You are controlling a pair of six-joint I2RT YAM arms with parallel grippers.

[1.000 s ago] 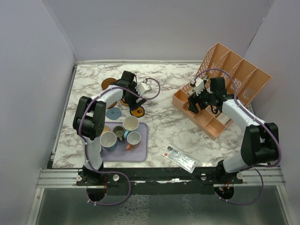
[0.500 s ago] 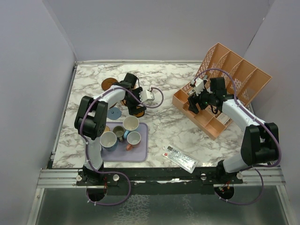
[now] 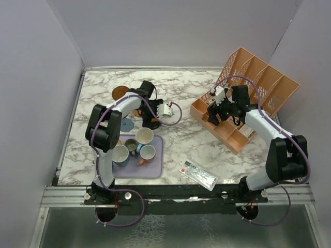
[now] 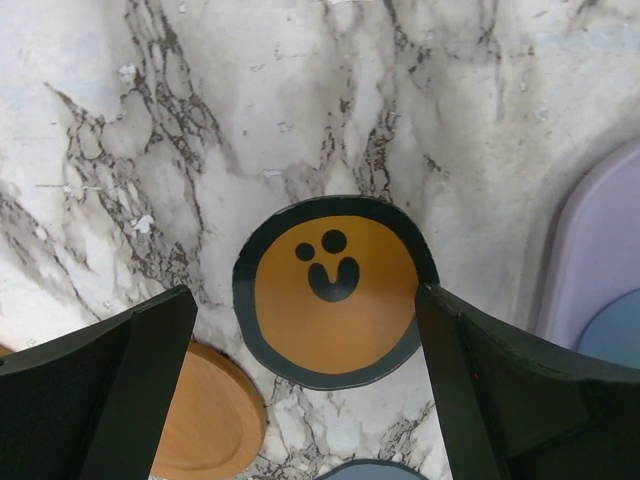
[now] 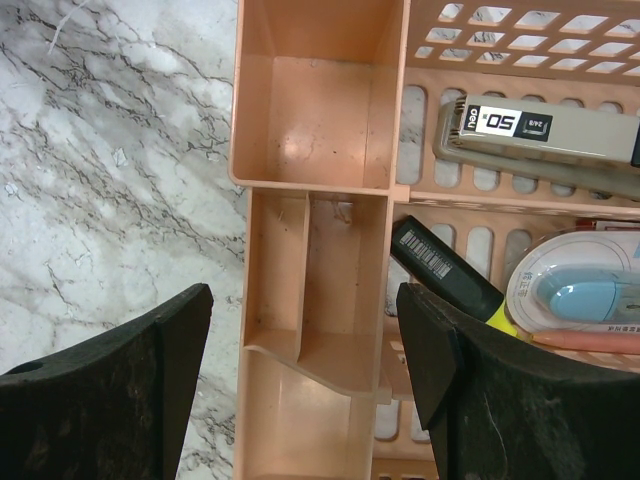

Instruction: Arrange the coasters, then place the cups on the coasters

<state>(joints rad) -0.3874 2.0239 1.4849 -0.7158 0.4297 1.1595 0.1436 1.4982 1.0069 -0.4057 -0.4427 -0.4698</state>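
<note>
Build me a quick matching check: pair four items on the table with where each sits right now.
1 smiley coaster
2 cups
3 stapler
4 clear packet

A on the lavender tray
B in the orange organiser
C flat on the tabletop under the open left gripper
D by the tabletop's near edge

Pairs: 1-C, 2-A, 3-B, 4-D

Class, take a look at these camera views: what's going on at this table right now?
The left gripper hangs open over the orange face-marked coaster, which lies flat on the marble table beside the lavender tray. No cup sits on a coaster yet: the cups stand bunched on the tray. The right gripper hovers open and empty over the orange organiser.
</note>
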